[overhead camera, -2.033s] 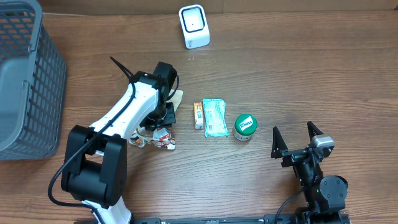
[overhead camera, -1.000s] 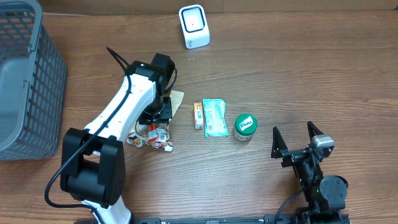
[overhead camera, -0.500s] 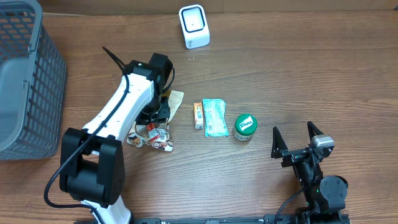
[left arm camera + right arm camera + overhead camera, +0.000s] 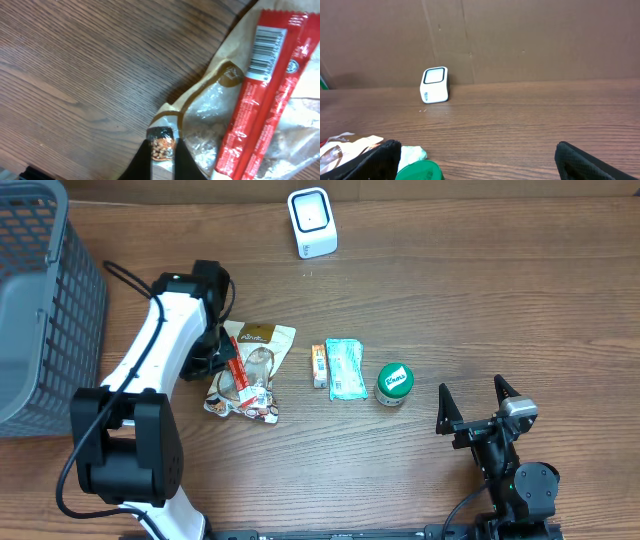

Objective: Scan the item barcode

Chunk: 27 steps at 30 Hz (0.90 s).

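The left gripper [image 4: 161, 150] is closed on nothing, beside the tan-and-clear plastic pouch [image 4: 210, 105]. The right gripper [image 4: 470, 385] is gaping wide, holding nothing.

Red stick packet [image 4: 260, 100] — white barcode panel; tan pouch [image 4: 262, 338]; green-lidded jar [image 4: 394, 382].

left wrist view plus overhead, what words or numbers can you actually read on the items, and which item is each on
No text is legible.
red stick packet: barcode panel and round logo, print too blurred to read.
snack pouch: brown logo near the top, too small.
green-lidded jar: white wording on the lid, too small.
teal packet and orange box: print unreadable.
scanner: no text visible.
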Each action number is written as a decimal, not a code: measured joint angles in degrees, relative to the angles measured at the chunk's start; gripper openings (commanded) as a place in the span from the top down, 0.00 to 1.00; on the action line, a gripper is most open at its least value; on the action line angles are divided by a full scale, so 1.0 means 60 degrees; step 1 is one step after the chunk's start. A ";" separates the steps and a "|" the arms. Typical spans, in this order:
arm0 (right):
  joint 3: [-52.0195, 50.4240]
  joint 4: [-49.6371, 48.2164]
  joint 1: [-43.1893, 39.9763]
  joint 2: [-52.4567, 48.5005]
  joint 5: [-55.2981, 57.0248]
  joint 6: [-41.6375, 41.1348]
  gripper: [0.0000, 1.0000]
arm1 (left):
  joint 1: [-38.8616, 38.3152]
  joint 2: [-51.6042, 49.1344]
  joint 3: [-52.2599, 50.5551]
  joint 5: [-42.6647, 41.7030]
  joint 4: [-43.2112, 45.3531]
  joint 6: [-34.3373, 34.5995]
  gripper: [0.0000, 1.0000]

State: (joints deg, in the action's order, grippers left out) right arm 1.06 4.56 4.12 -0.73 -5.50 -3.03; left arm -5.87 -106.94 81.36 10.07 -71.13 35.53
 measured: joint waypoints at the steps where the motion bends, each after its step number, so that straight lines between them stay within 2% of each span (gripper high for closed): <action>1: 0.0000 0.0004 -0.0004 0.0000 0.0004 0.0000 0.00 | 0.0036 0.0000 0.0000 -0.0022 0.0000 0.0011 0.96; 11: 0.0000 0.0004 -0.0004 0.0000 0.0000 -0.0004 0.00 | 0.0047 0.0000 0.0000 -0.0022 -0.0138 -0.0084 0.96; 17: 0.0000 0.0007 0.0000 0.0000 0.0000 0.0000 0.00 | 0.0047 0.0000 -0.0441 0.0069 0.0393 -0.0164 0.96; 27: 0.0000 0.0000 0.0000 0.0000 0.0000 -0.0004 0.00 | 0.0047 0.0000 -0.1279 -0.0798 0.0820 -0.0674 0.96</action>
State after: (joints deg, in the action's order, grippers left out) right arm 1.06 4.56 4.12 -0.73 -5.50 -3.05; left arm -5.58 -106.94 73.69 5.28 -66.22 31.48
